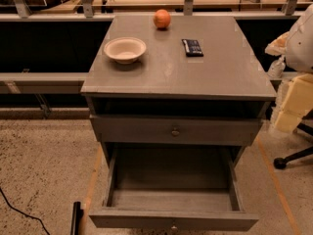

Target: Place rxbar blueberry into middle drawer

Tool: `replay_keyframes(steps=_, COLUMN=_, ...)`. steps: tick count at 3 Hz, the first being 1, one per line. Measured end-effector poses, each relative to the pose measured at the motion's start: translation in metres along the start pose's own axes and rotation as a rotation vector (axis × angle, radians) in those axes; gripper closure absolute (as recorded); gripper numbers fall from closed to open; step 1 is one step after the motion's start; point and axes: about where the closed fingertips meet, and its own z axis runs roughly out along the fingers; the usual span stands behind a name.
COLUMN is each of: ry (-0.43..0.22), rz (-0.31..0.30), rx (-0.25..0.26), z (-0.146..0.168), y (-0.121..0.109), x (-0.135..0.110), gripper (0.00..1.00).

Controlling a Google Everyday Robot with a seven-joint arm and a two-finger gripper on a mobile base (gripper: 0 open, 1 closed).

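The rxbar blueberry is a small flat dark bar with pale print. It lies on the grey cabinet top, right of centre and toward the back. The middle drawer is the lower of the two drawers. It is pulled out toward me and its deep tray shows nothing inside. Its small knob sits at the bottom edge of the view. My right gripper is at the right edge of this view, and nothing touches the bar.
A pale bowl sits at the left of the cabinet top and an orange fruit at the back. The upper drawer is closed. My white right gripper with its yellow fingers and a chair base are at the right. A black object is on the floor at lower left.
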Motion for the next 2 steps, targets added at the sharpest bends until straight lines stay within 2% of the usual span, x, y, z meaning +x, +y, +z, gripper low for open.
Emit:
replay_keyframes(steps=1, ry=0.000, rz=0.000, rx=0.000, z=0.000, y=0.000, x=0.000, gripper=0.00)
replay_keyframes(steps=2, ry=-0.053, rz=0.086, rx=0.033, z=0.004, y=-0.014, x=0.001, gripper=0.00)
